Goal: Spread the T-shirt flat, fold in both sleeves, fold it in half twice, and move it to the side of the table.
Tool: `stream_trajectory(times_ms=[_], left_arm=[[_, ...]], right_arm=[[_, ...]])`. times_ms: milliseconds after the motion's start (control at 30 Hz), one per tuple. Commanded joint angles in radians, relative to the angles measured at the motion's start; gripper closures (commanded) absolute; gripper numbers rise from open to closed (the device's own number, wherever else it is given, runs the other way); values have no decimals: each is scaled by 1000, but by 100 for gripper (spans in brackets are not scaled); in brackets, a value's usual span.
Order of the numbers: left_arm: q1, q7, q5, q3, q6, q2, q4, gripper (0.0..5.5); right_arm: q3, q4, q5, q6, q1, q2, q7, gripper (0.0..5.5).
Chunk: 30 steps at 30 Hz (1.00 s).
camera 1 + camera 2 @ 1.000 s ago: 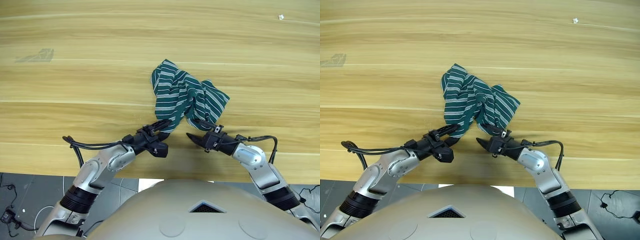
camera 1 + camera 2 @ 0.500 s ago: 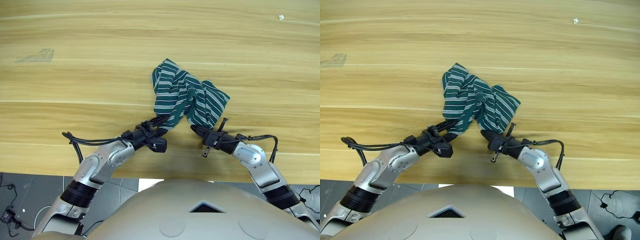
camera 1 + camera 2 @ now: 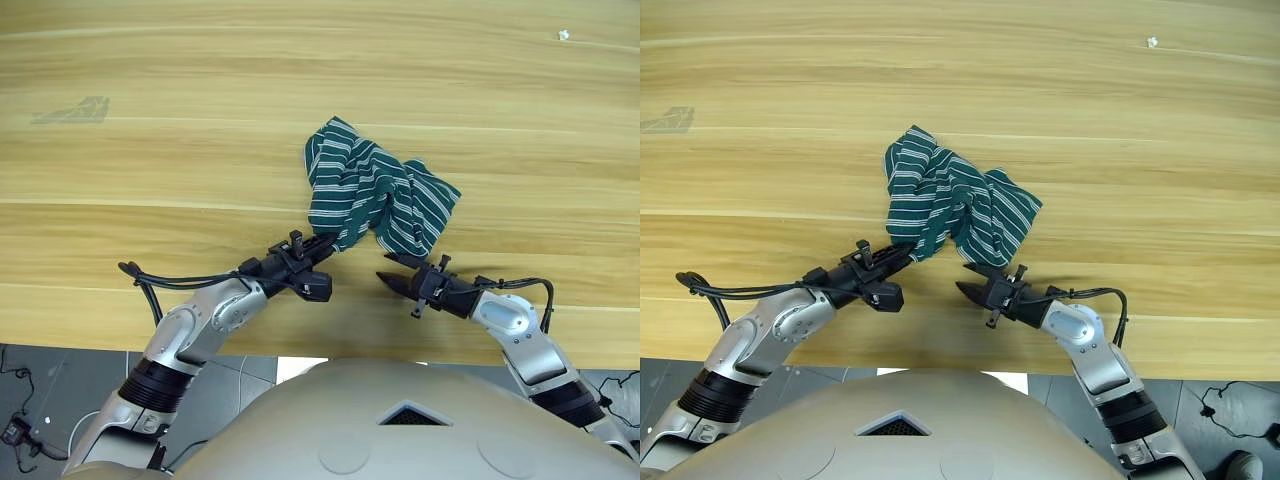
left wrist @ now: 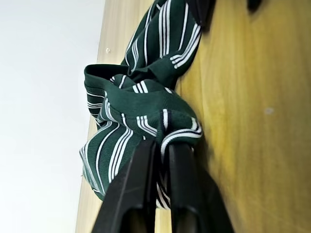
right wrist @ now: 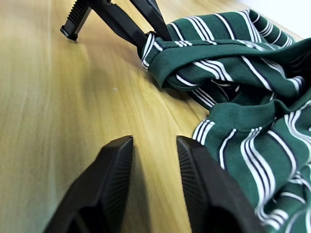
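Bunched so tightly that sleeves and collar cannot be made out, the green striped T-shirt [image 3: 375, 200] lies crumpled toward the near edge of the pale wooden table [image 3: 200, 130]. At the heap's 7 o'clock the left end effector [image 3: 326, 243] is clamped on a fold of its edge, fingertips partly buried in cloth, while at 5 o'clock the right end effector [image 3: 388, 269] sits just short of the fabric, fingers parted around nothing. A white scrap [image 3: 563, 34] lies far off at 2 o'clock, a grey smudge [image 3: 75, 110] at 10 o'clock, and dark floor [image 3: 60, 375] shows past the near edge.
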Motion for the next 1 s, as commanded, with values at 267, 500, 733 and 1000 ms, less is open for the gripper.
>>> stream_trajectory(times_ms=[267,500,733,1000], left_arm=[[31,-28,39,-18,34,31,78,550],[25,-14,50,-18,39,24,77,550],[12,-3,50,-22,33,25,87,550],[8,10,57,-28,36,23,93,550]], right_arm=[[-52,34,-121,5,-19,-22,-95,248],[-32,120,-232,-9,-65,-35,-143,248],[-23,129,-235,-17,-68,-31,-140,383],[-20,129,-215,-11,-58,-25,-130,533]])
